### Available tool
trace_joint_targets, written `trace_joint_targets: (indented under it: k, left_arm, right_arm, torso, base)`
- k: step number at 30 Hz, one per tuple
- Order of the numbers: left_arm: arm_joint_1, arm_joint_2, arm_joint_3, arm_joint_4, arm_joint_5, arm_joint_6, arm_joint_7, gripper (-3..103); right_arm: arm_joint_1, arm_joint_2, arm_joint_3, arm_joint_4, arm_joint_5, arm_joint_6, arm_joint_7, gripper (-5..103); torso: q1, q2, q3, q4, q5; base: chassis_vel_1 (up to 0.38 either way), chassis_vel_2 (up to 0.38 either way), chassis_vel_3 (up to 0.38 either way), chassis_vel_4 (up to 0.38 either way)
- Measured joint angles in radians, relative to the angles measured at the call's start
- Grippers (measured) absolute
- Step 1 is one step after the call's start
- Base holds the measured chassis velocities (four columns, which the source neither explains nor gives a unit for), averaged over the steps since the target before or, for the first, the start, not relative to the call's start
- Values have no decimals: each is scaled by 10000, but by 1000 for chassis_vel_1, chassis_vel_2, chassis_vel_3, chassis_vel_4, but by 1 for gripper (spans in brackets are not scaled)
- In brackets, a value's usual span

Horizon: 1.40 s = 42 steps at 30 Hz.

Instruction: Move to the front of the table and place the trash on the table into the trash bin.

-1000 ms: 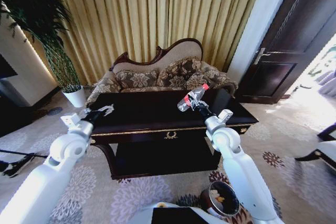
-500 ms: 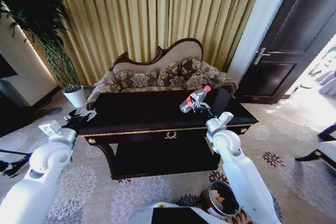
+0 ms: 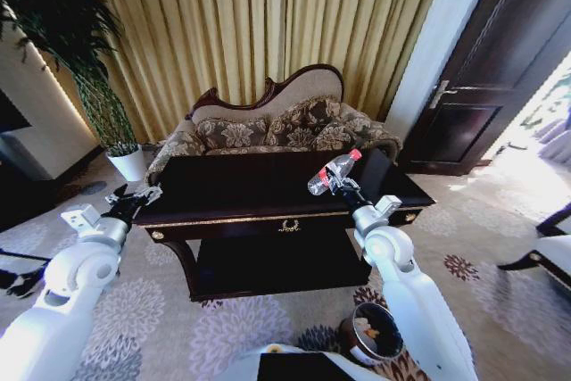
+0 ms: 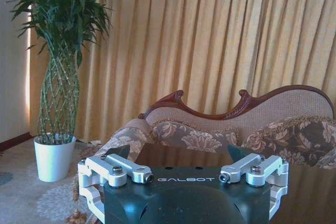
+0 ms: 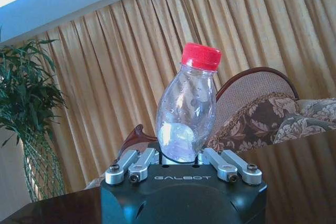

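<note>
My right gripper (image 3: 337, 183) is shut on a clear plastic bottle (image 3: 331, 170) with a red cap and red-white label. It holds the bottle tilted above the right half of the dark glossy table (image 3: 241, 189). In the right wrist view the bottle (image 5: 186, 108) stands cap-up between the shut fingers of that gripper (image 5: 181, 156). My left gripper (image 3: 136, 197) hangs open and holds nothing, just off the table's left end. The left wrist view shows this gripper (image 4: 178, 153) with fingers spread wide. The small dark round trash bin (image 3: 369, 333) stands on the carpet by my right arm, with light scraps inside.
A patterned sofa (image 3: 285, 127) sits right behind the table, before gold curtains. A tall plant in a white pot (image 3: 129, 165) stands at the left. A dark door (image 3: 482, 86) is at the right, and a chair's edge (image 3: 549, 252) is near the right border.
My left arm has drawn back leftward from over the table's left end. The right gripper with the bottle has barely moved. The head view has shifted a little.
</note>
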Motion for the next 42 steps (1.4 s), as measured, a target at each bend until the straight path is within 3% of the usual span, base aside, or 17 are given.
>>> trace_joint_targets:
  k: [33,42]
  left_arm:
    - [-41,-69,129,17,4,-26,93,100]
    - [18,-206,197,16,56,-39,109,100]
  right_arm:
    - [-127,34,30,-68,-56,89,-25,27]
    - [-34,382,-45,-1131,-466,234,-191,27]
  torso:
    - [-3,2,-1,1,0]
    - [1,-1,2,-1,0]
  base:
    - [128,-133,-133,137]
    - [29,-30,-39,34]
